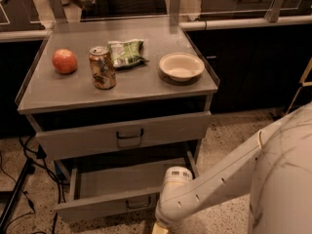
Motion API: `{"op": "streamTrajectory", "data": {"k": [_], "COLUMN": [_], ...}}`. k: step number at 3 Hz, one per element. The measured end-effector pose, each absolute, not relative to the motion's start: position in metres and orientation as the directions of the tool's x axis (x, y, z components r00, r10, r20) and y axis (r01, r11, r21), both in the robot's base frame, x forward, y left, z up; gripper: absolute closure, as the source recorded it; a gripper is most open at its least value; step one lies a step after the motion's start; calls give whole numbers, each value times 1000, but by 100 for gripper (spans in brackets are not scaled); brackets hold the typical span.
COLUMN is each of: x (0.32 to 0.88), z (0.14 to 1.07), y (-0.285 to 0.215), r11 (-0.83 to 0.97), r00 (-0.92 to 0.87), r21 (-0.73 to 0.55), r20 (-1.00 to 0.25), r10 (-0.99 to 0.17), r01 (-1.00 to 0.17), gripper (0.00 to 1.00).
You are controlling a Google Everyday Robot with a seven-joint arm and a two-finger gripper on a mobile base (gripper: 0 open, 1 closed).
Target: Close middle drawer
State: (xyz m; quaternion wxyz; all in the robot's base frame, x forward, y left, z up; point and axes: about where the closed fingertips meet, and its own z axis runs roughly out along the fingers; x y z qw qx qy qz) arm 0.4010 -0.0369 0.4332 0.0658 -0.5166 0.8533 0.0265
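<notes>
Gripper (159, 226) hangs low against the open middle drawer (97, 209); its grasp I cannot tell. Probably lined up; next, push the front straight in.

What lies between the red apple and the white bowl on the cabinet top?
In the camera view, a drink can and a green snack bag lie between them. The gripper sits low, by the front of the open middle drawer.

On the cabinet top (146, 89) sit one apple (65, 61), one soda can (102, 68), one green snack bag (126, 53) and one white bowl (181, 66). Under that top are two drawers: one top drawer (87, 139) and one middle drawer (97, 208), pulled out. One gripper (160, 226) is low in front of the cabinet.
</notes>
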Motion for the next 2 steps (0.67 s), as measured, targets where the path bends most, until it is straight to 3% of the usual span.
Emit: {"op": "streamTrajectory", "data": {"k": [1, 2], "x": [401, 401], "z": [433, 433], "y": [-37, -37], "r11": [465, 465], "r00": [-458, -458], "r21": [-23, -23], "r20": [-140, -140], "r10": [-878, -878], "r01": [-885, -885], "gripper": [0, 19]}}
